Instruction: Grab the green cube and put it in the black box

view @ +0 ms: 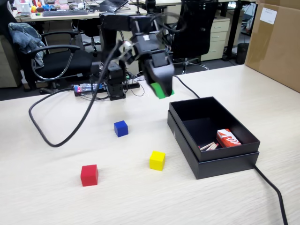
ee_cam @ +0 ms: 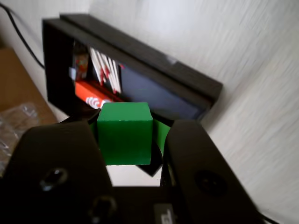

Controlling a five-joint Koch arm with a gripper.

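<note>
Green is seen between the two black jaws in the wrist view, where the green cube [ee_cam: 124, 133] is pinched by the hand [ee_cam: 128, 140], one jaw pressed to each side of it. In the fixed view the hand [view: 161, 89] is held above the pale wooden surface [view: 140, 197], clear of it, and only a patch of green [view: 160, 90] shows beneath the dark jaw housing — whether that patch is the cube or the fingertip cannot be told from this angle.

The black box [view: 225, 161] is seen to the right of the hand in the fixed view, resting on the surface in its slightly wider black base. The hand is placed just beside the box's far left corner, not over its opening. Inside the box a red and white packet [view: 228, 138] is laid against the right wall, with what appear to be thin sticks [view: 207, 146] next to it; both are also seen in the wrist view, beyond the cube.

A blue cube [view: 121, 128], a yellow cube [view: 157, 160] and a red cube [view: 89, 175] are set apart from one another on the surface, left of the box. A black cable [view: 51, 126] is looped across the surface at the left.
</note>
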